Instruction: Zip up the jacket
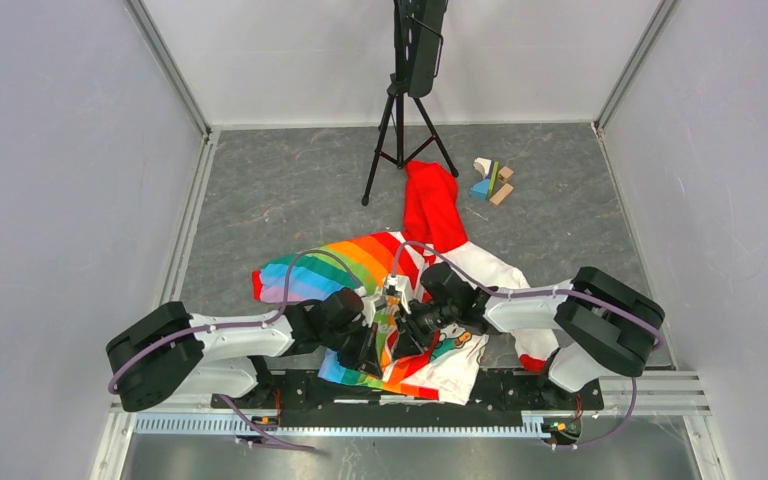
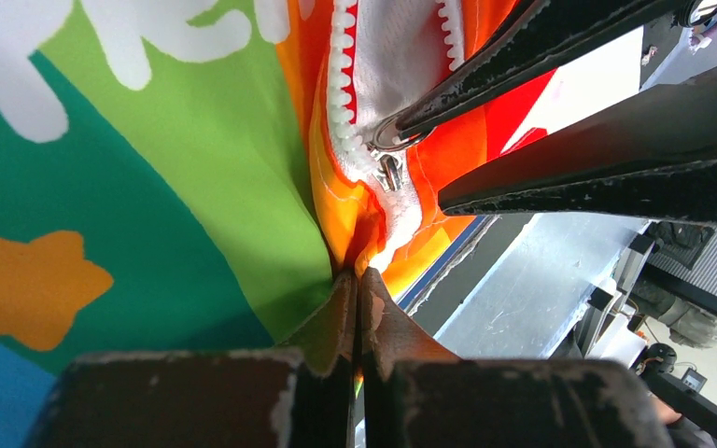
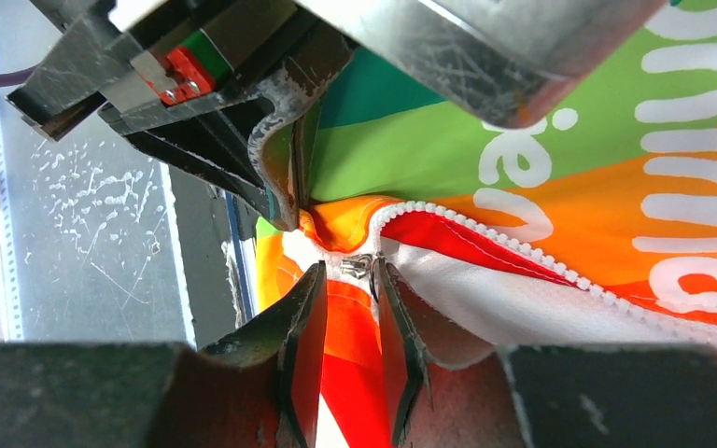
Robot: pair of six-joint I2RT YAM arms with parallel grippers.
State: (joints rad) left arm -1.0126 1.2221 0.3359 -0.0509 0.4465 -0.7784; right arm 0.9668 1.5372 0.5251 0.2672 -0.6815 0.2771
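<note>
Left wrist view shows you the left jaws pinching the bottom edge of the jacket. Your right jaws sit narrow around the zipper pull.

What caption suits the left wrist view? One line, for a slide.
Left gripper pinches the rainbow-striped jacket just below its white zipper while the right gripper straddles the slider.
</note>
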